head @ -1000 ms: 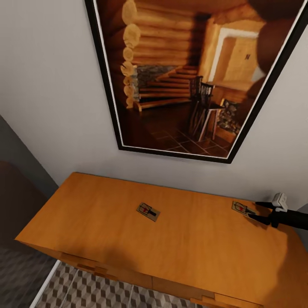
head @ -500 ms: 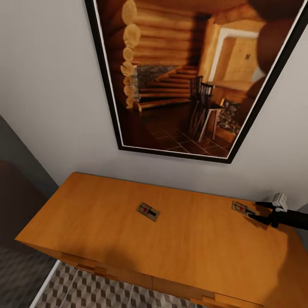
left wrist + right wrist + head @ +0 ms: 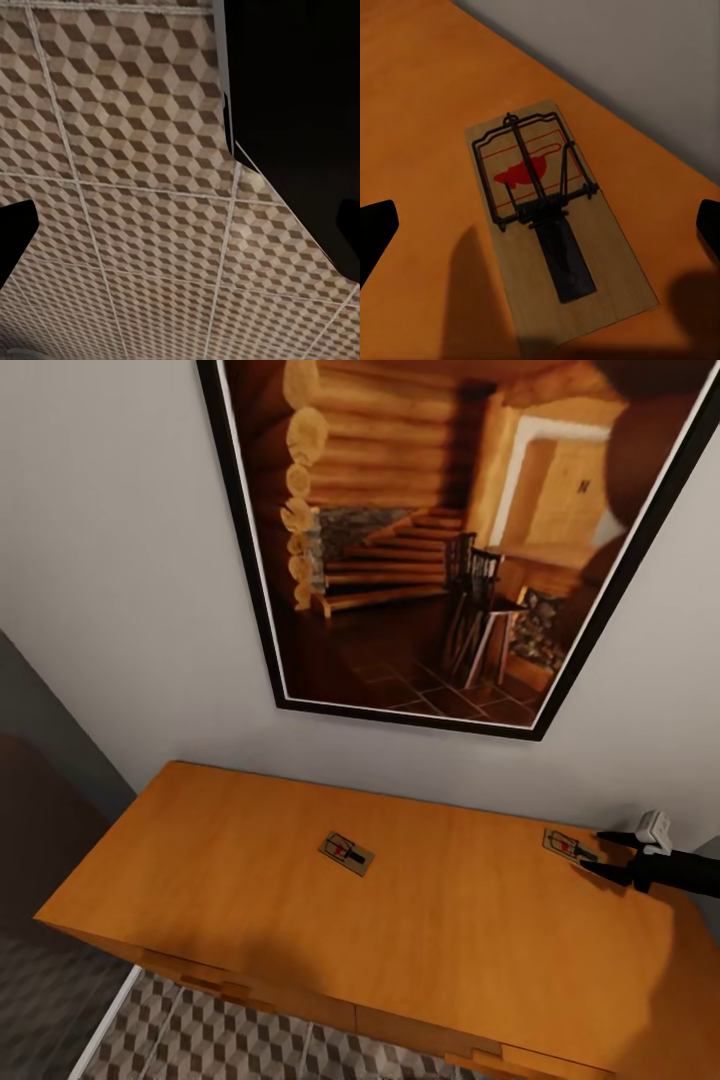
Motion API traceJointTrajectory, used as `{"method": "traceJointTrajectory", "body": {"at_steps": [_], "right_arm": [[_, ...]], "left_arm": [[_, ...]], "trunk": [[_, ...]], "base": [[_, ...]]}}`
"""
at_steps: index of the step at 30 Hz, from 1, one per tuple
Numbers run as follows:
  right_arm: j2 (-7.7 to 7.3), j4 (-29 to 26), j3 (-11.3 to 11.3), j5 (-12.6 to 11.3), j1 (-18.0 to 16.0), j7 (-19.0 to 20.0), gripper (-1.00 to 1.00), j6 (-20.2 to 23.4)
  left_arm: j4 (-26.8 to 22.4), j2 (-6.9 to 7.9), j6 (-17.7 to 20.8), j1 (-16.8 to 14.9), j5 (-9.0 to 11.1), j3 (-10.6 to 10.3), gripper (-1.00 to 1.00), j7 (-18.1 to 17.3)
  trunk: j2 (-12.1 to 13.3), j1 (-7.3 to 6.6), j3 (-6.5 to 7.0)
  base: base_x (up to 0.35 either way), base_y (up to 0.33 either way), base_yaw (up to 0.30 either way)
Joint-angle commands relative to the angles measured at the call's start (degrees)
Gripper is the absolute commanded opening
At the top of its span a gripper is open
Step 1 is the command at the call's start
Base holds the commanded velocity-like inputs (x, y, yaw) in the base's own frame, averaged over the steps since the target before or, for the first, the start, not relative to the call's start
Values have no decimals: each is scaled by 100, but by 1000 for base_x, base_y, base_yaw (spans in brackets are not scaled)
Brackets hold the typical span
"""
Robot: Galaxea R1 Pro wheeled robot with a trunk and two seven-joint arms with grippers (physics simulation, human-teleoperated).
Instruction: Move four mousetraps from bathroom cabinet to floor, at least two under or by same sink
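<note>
Overhead, the head view shows the cabinet [image 3: 250,860] below a framed picture [image 3: 440,540], with two mousetraps lying flat on its top: one mousetrap [image 3: 346,853] near the middle, and a far mousetrap [image 3: 567,847] at about 3 o'clock from it, close to the back wall. The right gripper [image 3: 604,852] reaches in from the frame's 3 o'clock edge, its jaws spread wide with the tips just beside that trap, holding nothing. Patterned bathroom floor [image 3: 200,1040] shows at 6 o'clock. Next, the left wrist view shows cube-printed tiles [image 3: 127,172] with the left gripper [image 3: 184,236] spread wide and empty. Finally, the right wrist view shows the far trap [image 3: 556,217] centred between the wide fingertips [image 3: 375,229]: a tan board, dark wire bar, red mouse print. The risk, as a judgement: the board is thin and flat, so closing too high could slide it toward the wall instead of lifting it.
</note>
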Motion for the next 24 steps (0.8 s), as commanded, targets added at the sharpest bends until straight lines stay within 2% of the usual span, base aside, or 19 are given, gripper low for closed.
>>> {"method": "traceJointTrajectory", "body": {"at_steps": [1,24], "right_arm": [[-1,7,0,-11,-8,17,100,-21],[2,7,0,-10,-7,15,100,-21]], "left_arm": [[5,-2,13,-5,54,-47,100,6],[5,-4,13,-5,54,-50,100,6]], "trunk": [[-10,3,-17],[-10,3,-197]], "base": [[0,0,0],[0,0,0]]}}
